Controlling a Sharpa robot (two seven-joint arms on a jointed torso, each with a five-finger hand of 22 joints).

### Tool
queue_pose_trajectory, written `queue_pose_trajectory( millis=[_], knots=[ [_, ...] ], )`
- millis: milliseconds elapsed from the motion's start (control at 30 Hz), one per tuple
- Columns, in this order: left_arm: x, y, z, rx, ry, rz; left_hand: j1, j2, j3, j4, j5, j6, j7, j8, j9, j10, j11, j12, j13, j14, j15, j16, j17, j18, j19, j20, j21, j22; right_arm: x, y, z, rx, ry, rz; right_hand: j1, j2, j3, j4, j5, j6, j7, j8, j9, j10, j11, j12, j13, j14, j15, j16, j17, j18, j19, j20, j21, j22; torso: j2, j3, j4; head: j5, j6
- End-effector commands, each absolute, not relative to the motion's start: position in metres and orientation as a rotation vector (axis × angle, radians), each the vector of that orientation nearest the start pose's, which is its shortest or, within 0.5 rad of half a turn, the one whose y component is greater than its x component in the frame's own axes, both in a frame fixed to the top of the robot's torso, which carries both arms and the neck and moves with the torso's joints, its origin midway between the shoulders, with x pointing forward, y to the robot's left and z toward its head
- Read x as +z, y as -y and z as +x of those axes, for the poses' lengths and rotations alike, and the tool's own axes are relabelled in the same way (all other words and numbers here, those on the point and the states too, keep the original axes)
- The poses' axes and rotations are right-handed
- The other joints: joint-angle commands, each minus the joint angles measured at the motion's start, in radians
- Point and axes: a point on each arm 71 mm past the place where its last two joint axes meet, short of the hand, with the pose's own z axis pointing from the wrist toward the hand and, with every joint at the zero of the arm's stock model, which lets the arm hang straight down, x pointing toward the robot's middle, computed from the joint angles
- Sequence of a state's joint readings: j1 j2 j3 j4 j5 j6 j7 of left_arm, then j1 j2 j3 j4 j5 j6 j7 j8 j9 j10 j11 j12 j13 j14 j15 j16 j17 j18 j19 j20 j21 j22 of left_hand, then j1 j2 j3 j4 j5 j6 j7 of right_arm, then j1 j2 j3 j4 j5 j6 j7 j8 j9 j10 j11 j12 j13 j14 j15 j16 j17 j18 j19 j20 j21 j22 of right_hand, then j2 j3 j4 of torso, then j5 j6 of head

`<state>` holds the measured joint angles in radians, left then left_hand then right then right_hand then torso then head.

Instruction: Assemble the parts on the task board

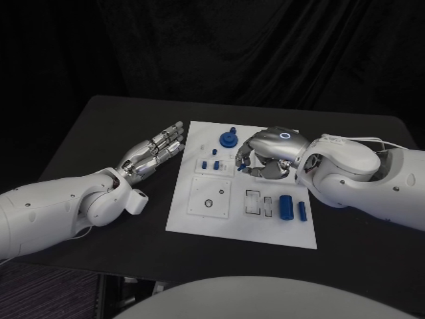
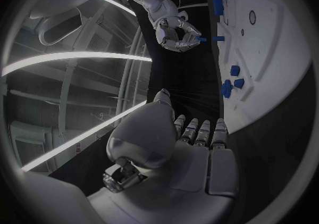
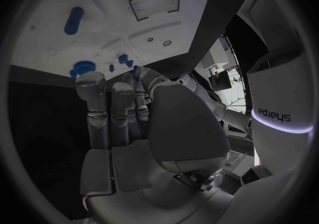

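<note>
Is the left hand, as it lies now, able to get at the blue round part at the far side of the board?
Probably yes. The left hand lies open beside the task board, and nothing stands between its fingers and the blue round part; the right hand hovers further right.

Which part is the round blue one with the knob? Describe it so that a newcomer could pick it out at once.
Start at the white task board in the middle of the black table. Go to its far edge, just beside the right hand that hangs over the board. There stands the round blue part, a wide disc with a short knob on top, far broader than the small blue pieces near it.
</note>
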<state>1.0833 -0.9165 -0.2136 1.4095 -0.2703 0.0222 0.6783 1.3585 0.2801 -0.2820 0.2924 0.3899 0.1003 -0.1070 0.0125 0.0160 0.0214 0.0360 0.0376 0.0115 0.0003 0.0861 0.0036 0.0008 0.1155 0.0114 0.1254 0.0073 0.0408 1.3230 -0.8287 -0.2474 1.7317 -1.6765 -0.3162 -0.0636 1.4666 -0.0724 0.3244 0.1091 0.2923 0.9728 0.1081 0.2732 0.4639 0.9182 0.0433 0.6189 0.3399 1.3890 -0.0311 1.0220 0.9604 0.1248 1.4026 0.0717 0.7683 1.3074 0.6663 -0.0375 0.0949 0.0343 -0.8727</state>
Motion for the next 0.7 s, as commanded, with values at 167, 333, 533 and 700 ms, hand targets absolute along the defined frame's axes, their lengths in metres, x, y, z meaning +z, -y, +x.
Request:
queue_pose_trajectory(
  millis=[167,333,533,700],
  knots=[
    [-0.268,-0.258,0.437,-1.782,-1.496,-0.740,0.010,0.004,0.006,0.000,0.005,-0.001,0.007,0.004,0.001,0.001,0.011,0.006,0.001,0.000,0.006,-0.004,-0.001,-0.004,-0.001,0.008,0.002,0.002,-0.204,0.105,0.418,0.690,-1.602,-0.790,0.008,-0.005,0.015,-0.002,0.046,0.004,0.007,-0.017,0.121,0.010,0.011,-0.049,-0.024,-0.011,0.008,-0.005,-0.003,0.001,-0.009,0.007,-0.008,0.096,0.004,0.0033,-0.0005,0.024,0.000],
    [-0.269,-0.256,0.437,-1.787,-1.498,-0.739,0.011,0.006,0.007,0.000,0.008,-0.001,0.010,0.004,0.001,0.001,0.016,0.007,0.002,0.000,0.008,-0.004,-0.001,-0.003,0.000,0.010,0.003,0.003,-0.214,0.091,0.416,0.701,-1.602,-0.824,0.005,-0.008,0.015,-0.003,0.035,0.010,0.006,-0.021,0.121,0.023,0.011,-0.060,-0.031,-0.012,0.009,-0.004,-0.003,0.001,-0.010,0.007,-0.009,0.096,0.002,0.0026,0.0048,0.024,0.000],
    [-0.269,-0.255,0.437,-1.790,-1.500,-0.739,0.012,0.006,0.008,0.000,0.008,0.000,0.010,0.004,0.001,0.001,0.016,0.007,0.001,0.000,0.008,-0.004,-0.001,-0.003,0.000,0.011,0.003,0.003,-0.223,0.079,0.413,0.692,-1.576,-0.876,0.005,-0.012,0.015,-0.006,0.031,0.013,0.005,-0.026,0.120,0.035,0.009,-0.067,-0.035,-0.015,0.008,-0.007,-0.006,0.001,-0.012,0.007,-0.010,0.096,0.004,0.0033,0.0024,0.030,0.000],
    [-0.269,-0.254,0.437,-1.794,-1.501,-0.739,0.012,0.006,0.008,0.000,0.009,0.000,0.011,0.004,0.001,0.001,0.017,0.006,0.001,0.000,0.009,-0.004,-0.001,-0.003,0.000,0.011,0.003,0.002,-0.227,0.075,0.412,0.684,-1.561,-0.894,0.004,-0.014,0.016,-0.007,0.026,0.013,0.005,-0.030,0.119,0.041,0.008,-0.072,-0.037,-0.016,0.008,-0.008,-0.007,0.002,-0.013,0.007,-0.012,0.096,0.004,0.0020,0.0007,0.032,0.000]
  ],
)
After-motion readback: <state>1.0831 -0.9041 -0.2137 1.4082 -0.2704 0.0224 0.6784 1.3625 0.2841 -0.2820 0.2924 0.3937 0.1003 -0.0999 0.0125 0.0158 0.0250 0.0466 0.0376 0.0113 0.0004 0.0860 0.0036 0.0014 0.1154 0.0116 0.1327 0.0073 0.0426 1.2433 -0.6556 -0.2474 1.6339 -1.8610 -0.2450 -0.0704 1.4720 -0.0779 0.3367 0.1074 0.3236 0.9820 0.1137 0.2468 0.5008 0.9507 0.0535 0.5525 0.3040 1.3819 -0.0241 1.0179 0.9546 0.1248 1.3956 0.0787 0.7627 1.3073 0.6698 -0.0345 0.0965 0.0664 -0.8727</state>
